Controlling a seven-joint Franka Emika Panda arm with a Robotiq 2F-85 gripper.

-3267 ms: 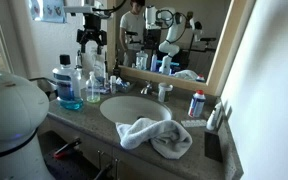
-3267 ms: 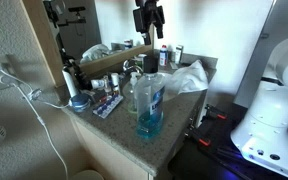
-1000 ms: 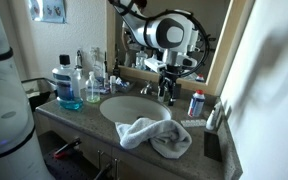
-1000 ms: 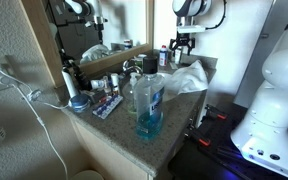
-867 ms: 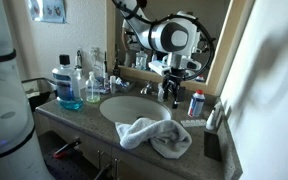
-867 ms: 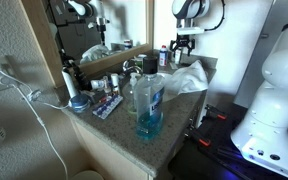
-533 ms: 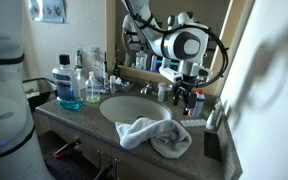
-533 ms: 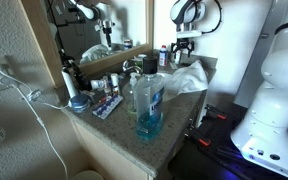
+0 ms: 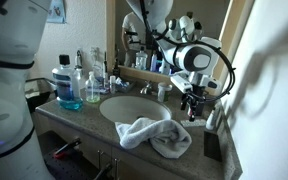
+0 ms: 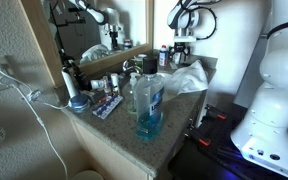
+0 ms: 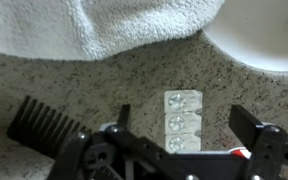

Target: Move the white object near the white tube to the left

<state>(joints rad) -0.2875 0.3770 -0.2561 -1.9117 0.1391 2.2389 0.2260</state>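
In the wrist view a white blister pack [image 11: 179, 120] with three round pockets lies flat on the speckled counter. My gripper [image 11: 182, 112] is open directly above it, one finger on each side and not touching it. A sliver of a red and white tube [image 11: 247, 152] shows by the right finger. In both exterior views the gripper [image 9: 194, 103] [image 10: 180, 46] hangs low over the counter beside the sink.
A crumpled white towel [image 9: 156, 136] [image 11: 94, 25] lies at the front of the sink [image 9: 134, 108]. A black comb [image 11: 42, 125] lies near the pack. A blue mouthwash bottle [image 9: 67, 85] [image 10: 149, 100] and other bottles stand at the far end. A mirror backs the counter.
The arm has swung from above the bottles at the far end across to the counter beside the sink and come down over the blister pack. The objects have not moved.
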